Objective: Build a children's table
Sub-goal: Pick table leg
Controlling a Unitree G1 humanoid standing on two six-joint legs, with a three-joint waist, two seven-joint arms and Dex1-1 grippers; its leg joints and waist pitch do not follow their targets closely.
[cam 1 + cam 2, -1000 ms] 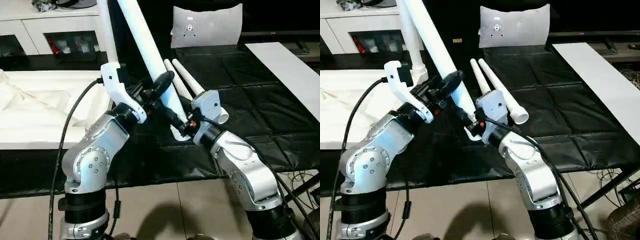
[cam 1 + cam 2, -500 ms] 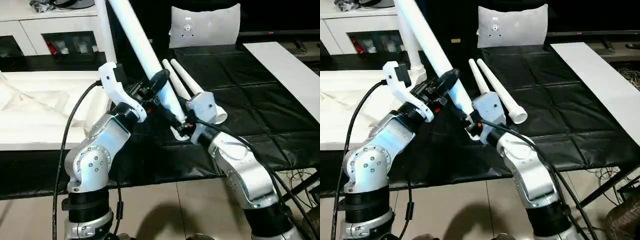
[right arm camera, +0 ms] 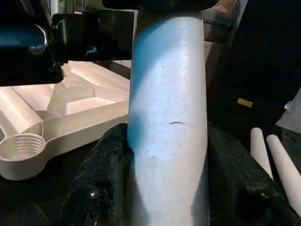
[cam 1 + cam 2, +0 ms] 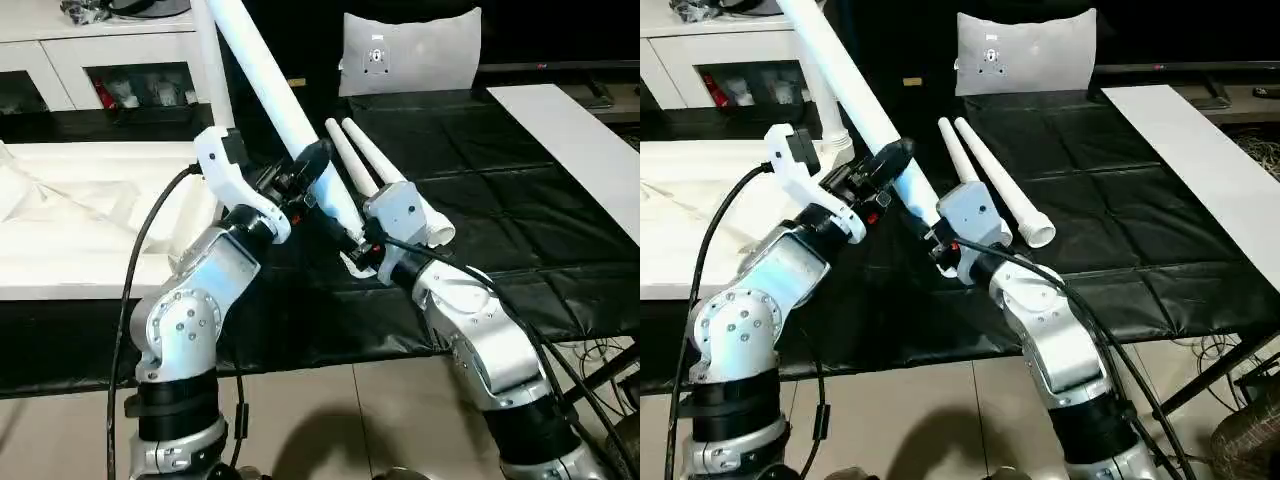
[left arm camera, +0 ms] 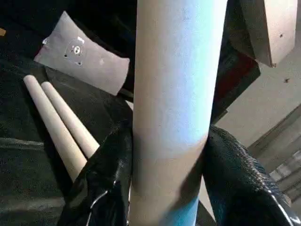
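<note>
At far left the tabletop (image 4: 60,215) lies upside down, its rim up, with a threaded round corner socket (image 3: 16,150) seen in the right wrist view. Behind it stands a white cabinet (image 4: 95,60) with glass doors. One leg (image 4: 830,105) appears to stand upright at the tabletop's far corner, its foot showing just right of the left arm's white bracket.

The left gripper (image 4: 305,172) is clamped on a long white held leg (image 4: 275,95), its black fingers (image 5: 106,179) pressed against both sides of the tube. The leg slants up and away to the left, past the top edge of the head views. Its lower end comes down toward the black cloth (image 4: 520,210) covering the table.

Just right of that and lower on the same leg, the right gripper (image 4: 352,248) is also clamped on it, fingers (image 3: 101,174) on either side of the tube. The two grippers sit near one another along the shaft, left one higher, right one near the bottom end.

Further right, two spare legs (image 4: 370,160) lie side by side on the cloth, a small gap between them, narrow ends pointing away and wide open ends partly behind the right wrist. Beyond them a grey-white cushion (image 4: 410,50) stands upright at the cloth's far edge. At far right a flat white board (image 4: 570,140) lies along the cloth's edge.
</note>
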